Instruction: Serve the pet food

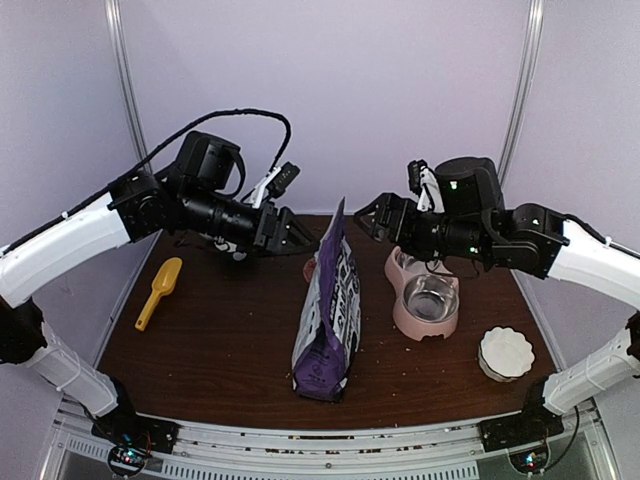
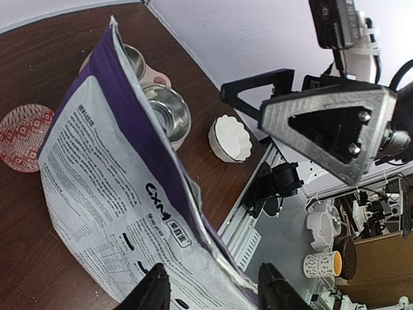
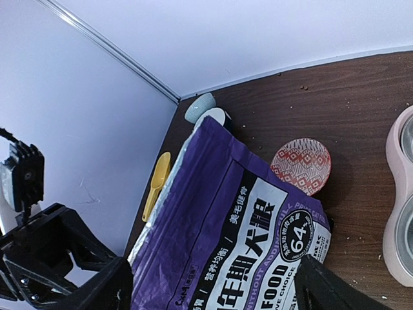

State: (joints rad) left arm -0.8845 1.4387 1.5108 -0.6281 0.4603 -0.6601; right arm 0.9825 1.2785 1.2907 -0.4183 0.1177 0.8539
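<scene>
The pet food is not visible as kibble in any view. The inside of the purple puppy food bag (image 1: pixel 325 330) is hidden, so whether the food is in there cannot be told. A few tiny dark specks (image 3: pixel 303 87) lie on the counter (image 1: pixel 220 350) near the back wall, too small to identify.

The bag stands upright mid-counter. It is glossy, creased plastic, purple with white printed panels and a silvery top edge. The left jaws are spread and sit just left of the bag's top edge, not yet around it. The right jaws are spread wide just to the right of the bag's top, not touching it. Only the lower tips of each arm's own fingers show in the wrist views.

Right of the bag sits a smooth pink double feeder (image 1: pixel 425 300) with shiny steel bowls, its far bowl partly covered by the right arm. A white fluted dish (image 1: pixel 505 352) sits near the front right corner. A yellow plastic scoop (image 1: pixel 158 292) lies at the left. A red patterned round dish (image 3: pixel 301 165) sits behind the bag, mostly hidden from above. The counter is dark brown wood grain.
</scene>
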